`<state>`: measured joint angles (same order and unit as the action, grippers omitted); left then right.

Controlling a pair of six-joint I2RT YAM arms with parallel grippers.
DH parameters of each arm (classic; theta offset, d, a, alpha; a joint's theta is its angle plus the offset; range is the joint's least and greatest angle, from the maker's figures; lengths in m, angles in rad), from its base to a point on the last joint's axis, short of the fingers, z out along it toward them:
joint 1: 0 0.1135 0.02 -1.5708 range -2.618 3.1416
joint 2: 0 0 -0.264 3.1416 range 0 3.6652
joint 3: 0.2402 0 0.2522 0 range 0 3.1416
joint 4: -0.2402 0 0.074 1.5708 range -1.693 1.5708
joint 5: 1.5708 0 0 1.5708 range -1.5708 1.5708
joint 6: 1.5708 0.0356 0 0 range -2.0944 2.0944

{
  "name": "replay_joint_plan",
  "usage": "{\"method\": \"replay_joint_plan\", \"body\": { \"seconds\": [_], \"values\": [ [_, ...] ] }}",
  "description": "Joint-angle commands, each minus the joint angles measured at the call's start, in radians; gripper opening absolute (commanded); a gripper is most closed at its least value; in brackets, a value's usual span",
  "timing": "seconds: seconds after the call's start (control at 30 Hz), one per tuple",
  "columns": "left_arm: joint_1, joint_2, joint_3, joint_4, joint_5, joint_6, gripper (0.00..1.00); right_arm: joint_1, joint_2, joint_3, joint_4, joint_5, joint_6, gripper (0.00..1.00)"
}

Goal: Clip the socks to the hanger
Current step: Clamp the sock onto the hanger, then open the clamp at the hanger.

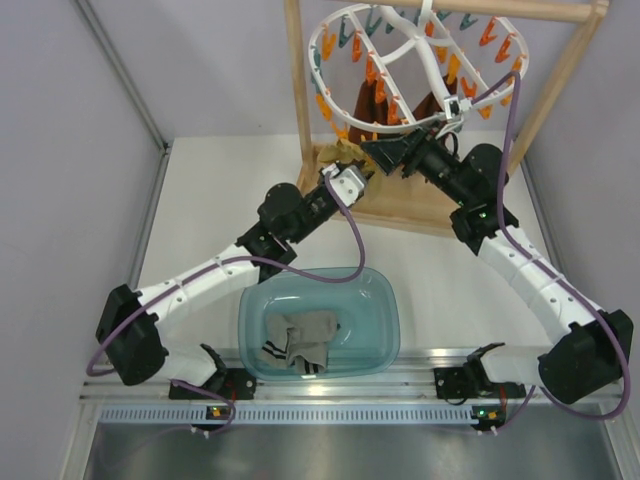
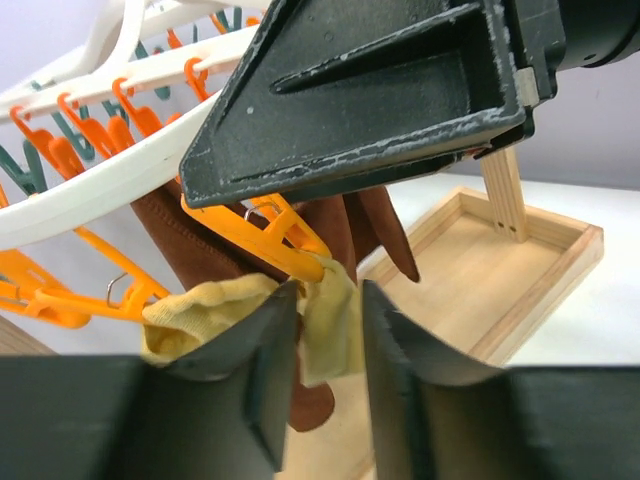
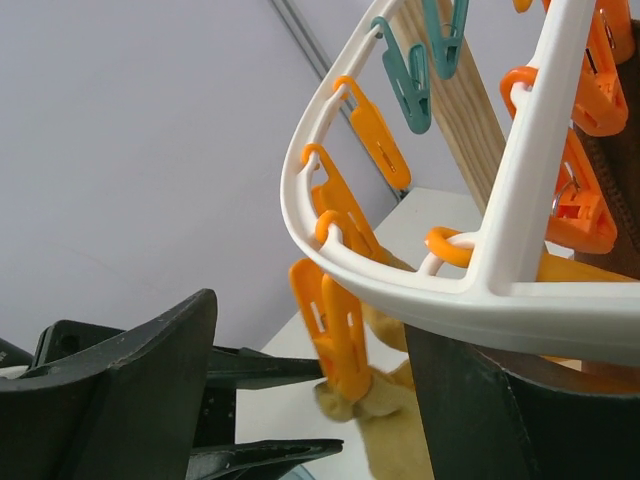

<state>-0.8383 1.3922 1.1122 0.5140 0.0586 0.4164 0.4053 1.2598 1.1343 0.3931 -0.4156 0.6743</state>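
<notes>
While a limp, light mustard sock (image 2: pixel 205 318) hangs from an orange clip (image 2: pixel 268 236) on the hanger (image 3: pixel 400 292), the left gripper (image 2: pixel 330 300) stands slightly parted around its top edge, probably the surest hold. The right gripper (image 3: pixel 318 335) gapes wide by the clip.

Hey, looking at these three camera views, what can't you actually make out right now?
Top view: the yellow sock is mostly covered by the left gripper and right gripper.
Top view: the grey socks lie bunched in the basin; their count is unclear.
Left wrist view: the left gripper's fingers hide the yellow cloth's lower end, so one sock or two is unclear.
Right wrist view: the brown socks are cut off by the right edge.
</notes>
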Motion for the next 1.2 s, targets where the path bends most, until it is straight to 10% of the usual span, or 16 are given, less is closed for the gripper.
{"method": "replay_joint_plan", "body": {
  "seconds": [0.0, 0.33, 0.67, 1.17],
  "values": [
    [0.004, -0.074, 0.008, -0.044, -0.026, -0.051, 0.4, -0.005, -0.028, 0.044, -0.039, -0.026, -0.012, 0.74],
    [0.004, -0.266, -0.048, -0.363, -0.085, -0.247, 0.71, -0.003, -0.135, -0.048, -0.198, -0.077, -0.047, 0.93],
    [0.036, -0.374, -0.052, -0.669, 0.076, -0.404, 0.72, 0.02, -0.237, -0.145, -0.278, -0.155, -0.143, 0.95],
    [0.071, -0.452, -0.133, -0.965, 0.308, -0.22, 0.82, 0.018, -0.465, -0.288, -0.487, -0.175, -0.39, 0.97]
  ]
}}
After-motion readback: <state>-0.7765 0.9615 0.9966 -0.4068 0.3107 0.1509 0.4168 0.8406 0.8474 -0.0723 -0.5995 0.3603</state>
